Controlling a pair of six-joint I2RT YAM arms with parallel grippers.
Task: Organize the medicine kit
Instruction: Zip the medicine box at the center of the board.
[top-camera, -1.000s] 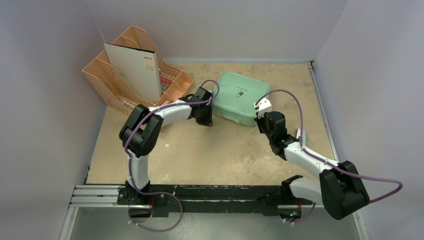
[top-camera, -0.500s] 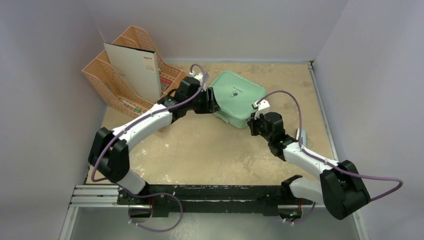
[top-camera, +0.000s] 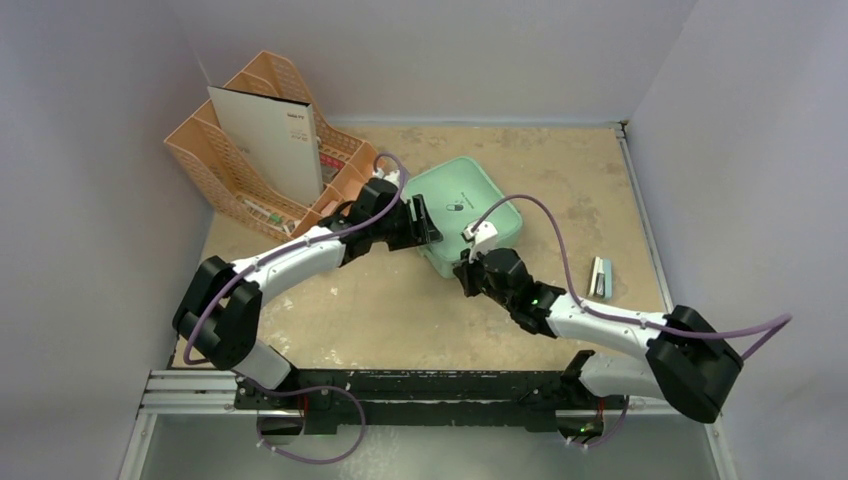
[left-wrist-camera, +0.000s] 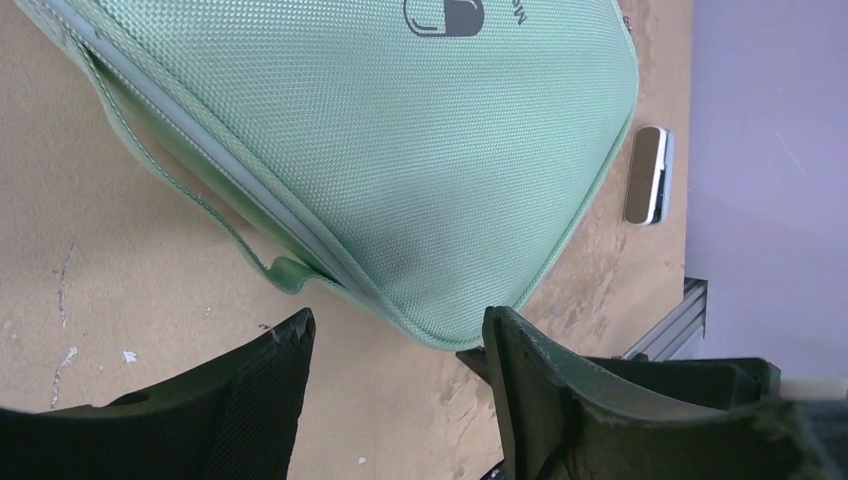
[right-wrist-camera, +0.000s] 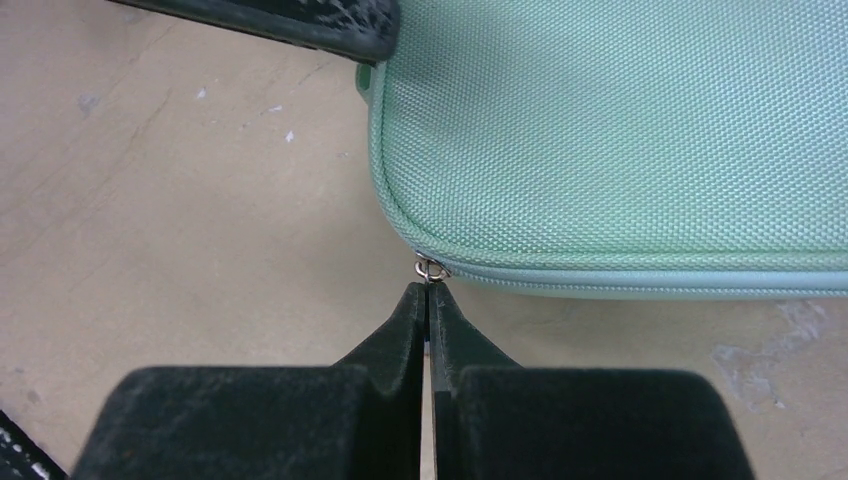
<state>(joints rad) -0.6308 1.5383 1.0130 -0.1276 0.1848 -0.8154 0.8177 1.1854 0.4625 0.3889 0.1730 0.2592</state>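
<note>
Now | left fingers (left-wrist-camera: 235, 405) apart, empty, beside medicine kit (left-wrist-camera: 400, 150) | right fingers (right-wrist-camera: 395, 340) pinched on zipper pull (right-wrist-camera: 430, 269)

Medicine kit (top-camera: 462, 215): mint green, fine woven texture. On its top, a dark grey pill-shaped logo (left-wrist-camera: 444, 14). Zip band (right-wrist-camera: 640, 280) round its edge is a paler grey-blue.
Table (top-camera: 400, 300) under the kit: tan, mottled, pale scuffs.
Organizer (top-camera: 262, 72) left of the kit: peach, lattice-perforated walls, white card (top-camera: 268, 140) in it.
Small object (top-camera: 598, 276) right of the kit: silvery rim, dark face.
Left gripper (left-wrist-camera: 398, 320) and right gripper (right-wrist-camera: 428, 298): matte black.
Arms (top-camera: 290, 255): white shells, black joints.
Cables (top-camera: 550, 205): purple.
</note>
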